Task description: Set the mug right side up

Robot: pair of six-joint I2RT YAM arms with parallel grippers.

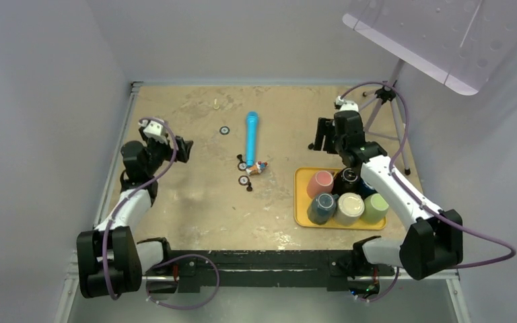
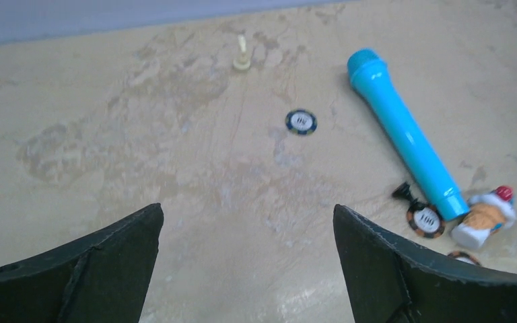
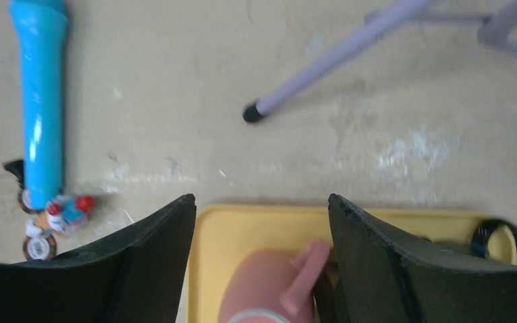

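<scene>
Right tool (image 3: 261,202) near pink mug (image 3: 256,286) (handle (image 3: 305,270) wrist-view only)

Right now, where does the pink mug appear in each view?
Top external: pink mug right of centre, at the far left corner of the yellow tray.
Left wrist: not in it.
Right wrist: bottom centre, on the tray, seen between the fingers of the right claw.
Shared landmark: the blue cylinder, centre in top external, right side in left wrist, top left in right wrist.
</scene>
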